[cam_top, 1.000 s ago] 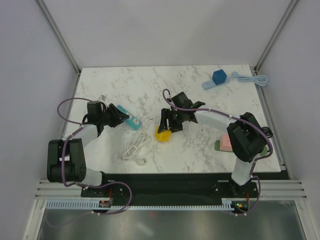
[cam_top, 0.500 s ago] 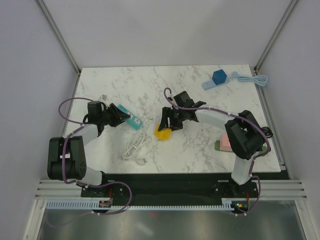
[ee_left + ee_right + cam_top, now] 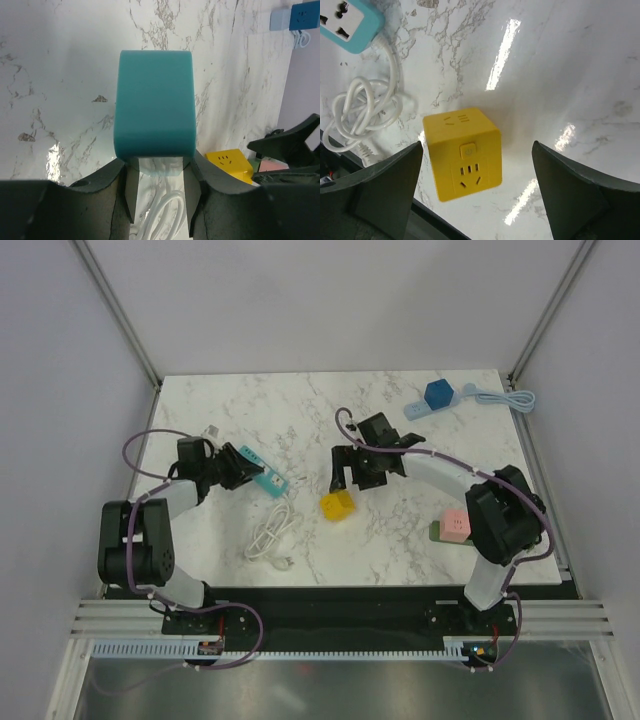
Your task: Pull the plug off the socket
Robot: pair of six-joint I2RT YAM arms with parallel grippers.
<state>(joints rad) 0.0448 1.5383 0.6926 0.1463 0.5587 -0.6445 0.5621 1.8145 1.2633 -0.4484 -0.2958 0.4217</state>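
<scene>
A teal power strip (image 3: 262, 478) lies at the table's left, its white cable (image 3: 271, 532) coiled in front of it. My left gripper (image 3: 234, 468) is shut on the strip's middle. In the left wrist view the teal strip (image 3: 154, 120) sits between my fingers (image 3: 129, 192), with my gripper (image 3: 159, 197) around its middle. A yellow cube socket (image 3: 337, 505) stands free on the table. My right gripper (image 3: 350, 478) is open just behind and above it. In the right wrist view the cube (image 3: 465, 152) lies between the wide-open jaws of my gripper (image 3: 477, 195), untouched.
A blue cube (image 3: 437, 393) sits on a pale blue power strip (image 3: 420, 406) at the back right, its cable (image 3: 505, 397) beside it. A pink block (image 3: 456, 524) on a green base lies at the right edge. The marble table (image 3: 300, 410) ends at grey walls.
My right gripper opened, let go of the yellow cube and moved back. The cube now rests on the table slightly to the right. My left gripper barely moved.
</scene>
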